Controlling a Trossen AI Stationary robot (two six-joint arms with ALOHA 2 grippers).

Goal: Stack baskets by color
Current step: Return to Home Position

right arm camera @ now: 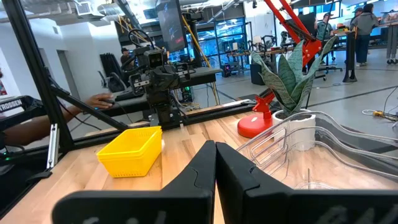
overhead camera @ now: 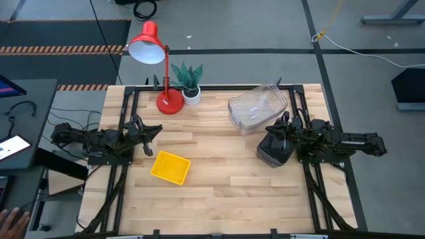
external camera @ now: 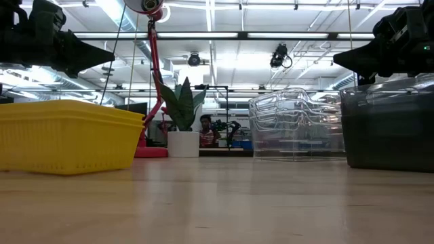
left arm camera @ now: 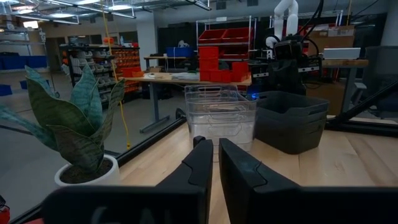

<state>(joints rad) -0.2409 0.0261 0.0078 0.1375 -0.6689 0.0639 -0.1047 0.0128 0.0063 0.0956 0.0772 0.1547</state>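
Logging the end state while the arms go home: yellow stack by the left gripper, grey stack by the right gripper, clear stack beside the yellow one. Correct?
Not quite. The clear stack stands beside the grey stack, not the yellow stack; the high view shows it. The rest holds: yellow by the left gripper, grey by the right gripper.

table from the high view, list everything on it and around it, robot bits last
yellow baskets: one stack, yellow, table's left half
clear baskets: one stack, see-through, right half near the back edge
dark grey baskets: one stack, dark grey, beside the clear stack
desk lamp: one, red, back edge
potted plant: one, green in a white pot, beside the lamp
table: one, light wood
person's hand: one, beyond the table
left gripper: dark, shut, left edge
right gripper: dark, shut, above the grey stack
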